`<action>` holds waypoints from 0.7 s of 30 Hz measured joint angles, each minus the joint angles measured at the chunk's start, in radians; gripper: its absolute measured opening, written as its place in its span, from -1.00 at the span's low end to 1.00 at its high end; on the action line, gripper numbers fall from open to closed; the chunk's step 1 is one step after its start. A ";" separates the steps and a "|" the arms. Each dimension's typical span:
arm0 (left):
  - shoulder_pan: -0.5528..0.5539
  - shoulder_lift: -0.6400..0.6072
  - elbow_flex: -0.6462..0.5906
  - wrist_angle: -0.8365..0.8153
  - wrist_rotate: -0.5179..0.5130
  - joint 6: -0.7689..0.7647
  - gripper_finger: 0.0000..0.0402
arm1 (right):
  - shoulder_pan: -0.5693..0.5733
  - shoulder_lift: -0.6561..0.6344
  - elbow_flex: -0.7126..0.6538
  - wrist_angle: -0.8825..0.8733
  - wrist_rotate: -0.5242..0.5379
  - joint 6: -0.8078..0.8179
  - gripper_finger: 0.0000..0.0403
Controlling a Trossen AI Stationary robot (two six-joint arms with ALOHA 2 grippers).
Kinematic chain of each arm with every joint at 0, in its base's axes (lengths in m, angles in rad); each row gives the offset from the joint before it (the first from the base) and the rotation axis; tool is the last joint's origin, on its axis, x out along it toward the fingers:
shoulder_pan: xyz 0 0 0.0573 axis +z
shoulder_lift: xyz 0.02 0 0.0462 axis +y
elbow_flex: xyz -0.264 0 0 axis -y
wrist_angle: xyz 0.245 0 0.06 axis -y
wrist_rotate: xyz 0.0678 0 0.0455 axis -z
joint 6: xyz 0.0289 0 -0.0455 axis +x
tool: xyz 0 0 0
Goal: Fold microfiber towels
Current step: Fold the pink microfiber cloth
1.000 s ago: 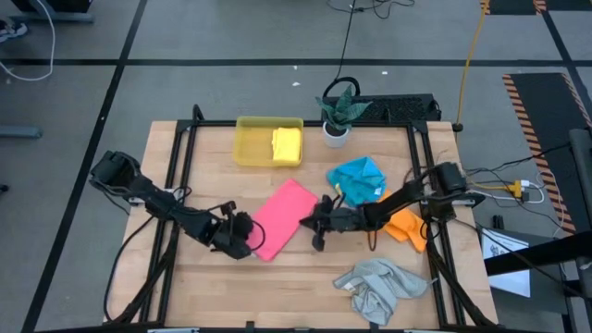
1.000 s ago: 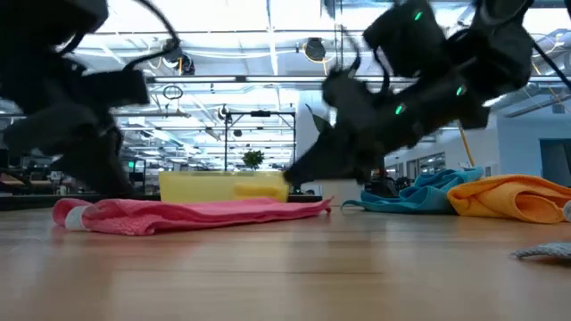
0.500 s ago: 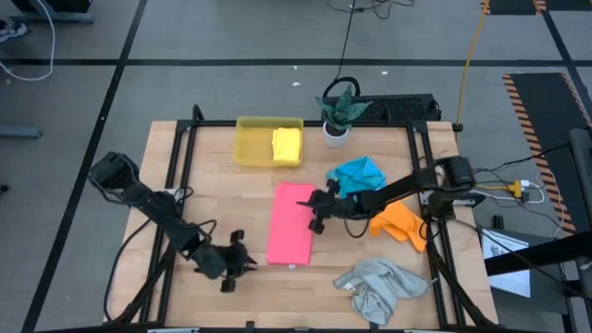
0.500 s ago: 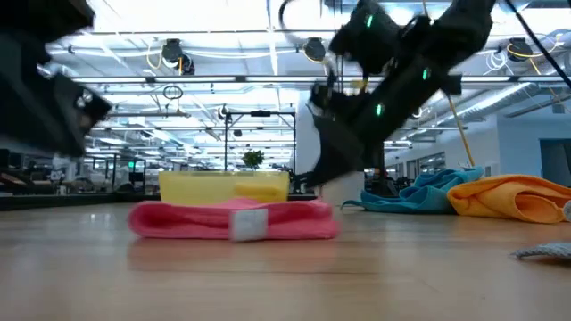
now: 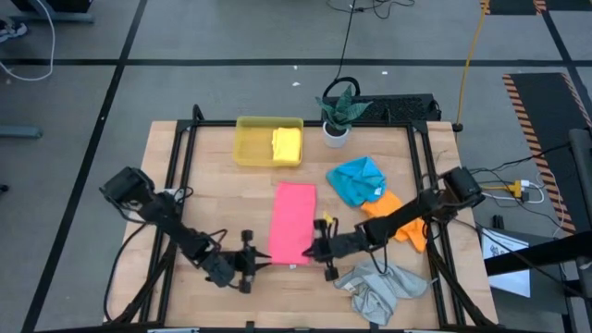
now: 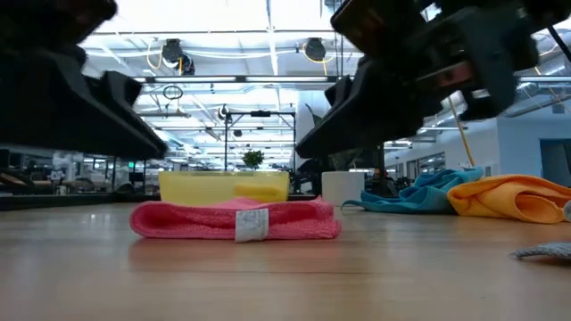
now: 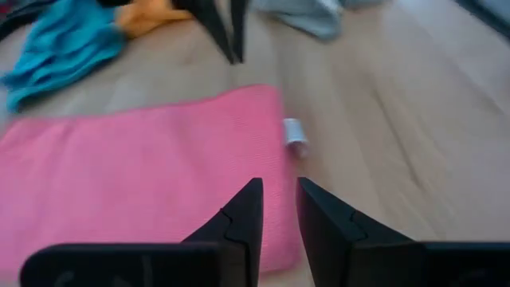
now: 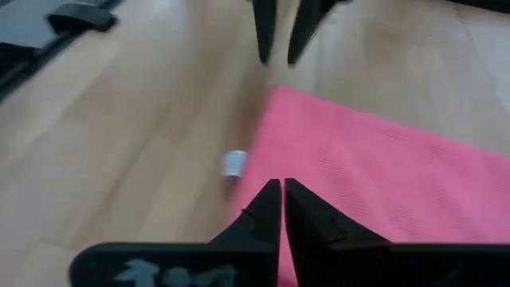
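At bench centre we see the pink towel (image 5: 293,222) lying as a folded strip running 12 to 6, freed by both arms. Left gripper (image 5: 248,265) sits at its 8 o'clock, fingers slightly parted, empty; right gripper (image 5: 321,250) at 4 o'clock, fingers pinched, empty. A second ago the strip lay diagonal with both grippers on it. We judge another fold comes next.

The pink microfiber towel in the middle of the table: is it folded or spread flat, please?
Folded. The pink microfiber towel lies as a narrow rectangle, and the low view shows doubled layers.
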 joint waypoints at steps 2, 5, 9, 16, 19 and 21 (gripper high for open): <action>0.014 0.035 0.038 0.000 0.071 0.133 -0.60 | 0.018 0.001 0.000 0.002 0.000 -0.002 -0.86; 0.024 0.076 0.093 -0.001 0.132 0.318 -0.59 | 0.039 0.000 0.001 -0.007 0.001 -0.006 -0.71; 0.044 0.090 0.148 -0.064 0.154 0.446 -0.47 | 0.047 0.012 0.001 0.000 0.002 -0.026 -0.51; 0.080 0.089 0.174 -0.253 0.170 0.404 0.01 | 0.045 0.083 0.001 0.019 0.003 -0.076 -0.33; 0.095 0.089 0.177 -0.333 0.180 0.351 0.15 | 0.045 0.123 0.001 0.020 0.003 -0.102 -0.36; 0.099 0.087 0.178 -0.364 0.180 0.334 0.18 | 0.045 0.144 0.003 0.032 0.003 -0.117 -0.41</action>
